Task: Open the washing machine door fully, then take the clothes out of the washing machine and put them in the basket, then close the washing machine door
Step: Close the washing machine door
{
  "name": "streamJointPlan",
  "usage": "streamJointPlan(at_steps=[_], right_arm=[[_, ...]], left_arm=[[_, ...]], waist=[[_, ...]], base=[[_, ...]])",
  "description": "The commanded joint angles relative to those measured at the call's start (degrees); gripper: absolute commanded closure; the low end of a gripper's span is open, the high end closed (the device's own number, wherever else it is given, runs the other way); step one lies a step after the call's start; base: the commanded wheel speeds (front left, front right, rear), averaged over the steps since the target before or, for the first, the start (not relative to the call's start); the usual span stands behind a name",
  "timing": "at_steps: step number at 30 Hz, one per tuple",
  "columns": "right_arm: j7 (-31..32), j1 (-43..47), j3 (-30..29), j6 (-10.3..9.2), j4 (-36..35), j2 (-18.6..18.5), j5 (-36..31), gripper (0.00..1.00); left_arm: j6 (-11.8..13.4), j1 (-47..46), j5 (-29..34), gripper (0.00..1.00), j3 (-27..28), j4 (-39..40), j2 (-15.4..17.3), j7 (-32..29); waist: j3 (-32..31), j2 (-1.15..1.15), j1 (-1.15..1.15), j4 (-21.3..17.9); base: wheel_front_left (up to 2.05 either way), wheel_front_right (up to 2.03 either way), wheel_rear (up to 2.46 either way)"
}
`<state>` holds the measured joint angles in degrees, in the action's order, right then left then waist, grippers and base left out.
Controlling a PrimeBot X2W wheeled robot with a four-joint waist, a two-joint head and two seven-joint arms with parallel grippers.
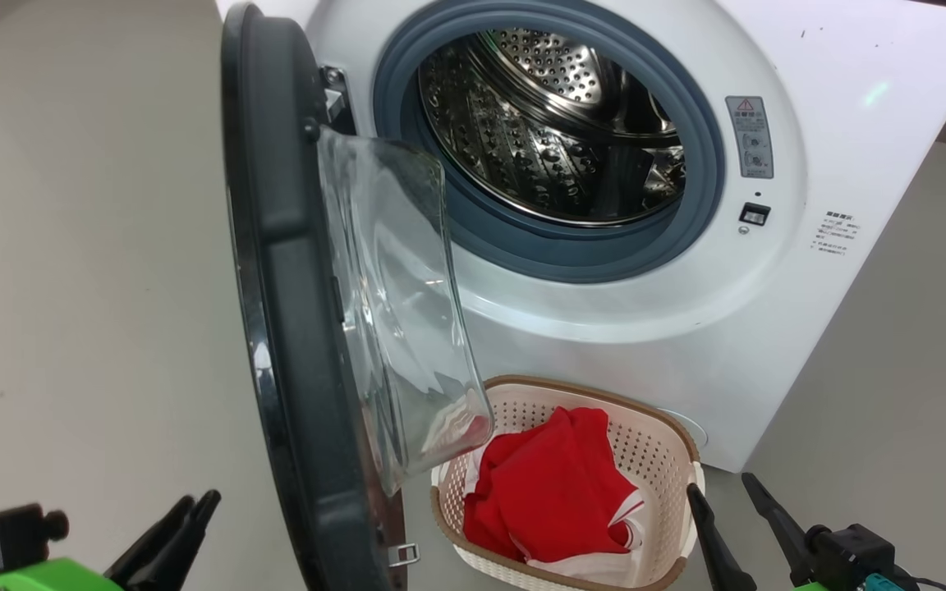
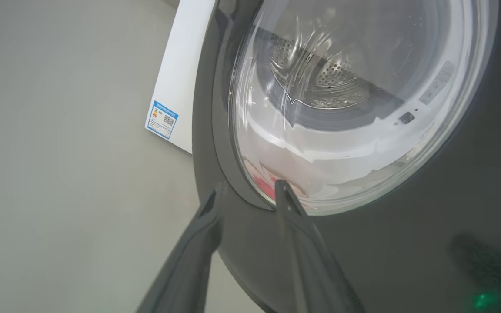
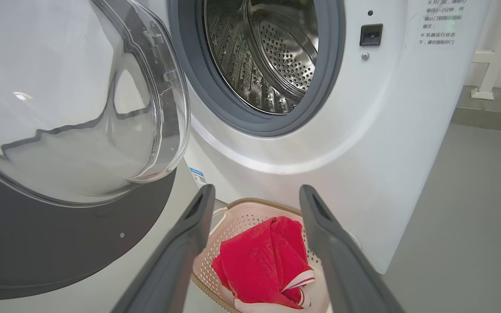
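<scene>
pale grey floor (image 1: 71,246) runs around a white front-loading washing machine (image 1: 769,328), whose side carries a small blue label (image 2: 162,119). the washing machine door (image 1: 284,287) stands swung out on its hinge at the left of the head view, nearly edge-on to that camera. its bulging clear window (image 1: 391,312) faces the machine. behind it the grey rubber ring (image 1: 571,254) frames the perforated steel drum (image 1: 547,123), and no fabric can be seen in the part of the drum that shows.

the cream perforated basket (image 1: 654,460) with its brown rim sits on the floor right against the foot of the machine, below the opening. the red clothes (image 1: 555,492) with white trim lie bunched inside it, and one corner of them shows through the lower edge of the door glass.

the left gripper (image 1: 194,513) is low at the left, on the outer side of the door. in the left wrist view its fingers (image 2: 207,213) are a little apart with nothing between them, pointing at the door's black outer face near the window's lower edge. the right gripper (image 1: 723,492) hovers just right of the basket, fingers (image 3: 311,208) spread wide and empty, with basket and clothes showing between them in its wrist view.
</scene>
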<state>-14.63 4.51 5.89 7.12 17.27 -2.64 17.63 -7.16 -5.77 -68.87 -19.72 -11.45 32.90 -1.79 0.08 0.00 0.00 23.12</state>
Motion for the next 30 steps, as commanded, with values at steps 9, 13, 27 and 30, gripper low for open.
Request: streamJointPlan(at_steps=[9,13,27,30], right_arm=[[-0.37,-0.95,1.78,0.36,-0.90,-0.24,-0.26,0.00],[-0.37,-1.00,1.81,0.36,-0.78,-0.24,-0.38,0.00],[-0.37,-1.17,1.88,0.36,-0.61,-0.24,-0.69,0.00],[-0.37,-1.28,1.81,0.36,-0.66,-0.24,-0.76,0.00]], left_arm=[[-0.33,-0.55,1.30,0.00,0.16,-7.48,-0.59,7.66],[-0.33,-0.93,1.77,0.00,-0.43,-10.44,-1.70,10.94],[-0.14,-1.43,16.44,0.00,5.97,-15.30,-6.49,16.75],[-0.01,-0.15,22.98,0.00,11.85,-13.48,-9.74,16.76]], waist=[[0.07,0.00,0.00,0.81],[0.10,0.00,0.00,1.02],[-0.14,0.00,0.00,0.89],[-0.18,0.00,0.00,0.78]], base=[[0.00,0.00,0.00],[0.00,0.00,0.00],[0.00,0.00,0.00],[0.00,0.00,0.00]])
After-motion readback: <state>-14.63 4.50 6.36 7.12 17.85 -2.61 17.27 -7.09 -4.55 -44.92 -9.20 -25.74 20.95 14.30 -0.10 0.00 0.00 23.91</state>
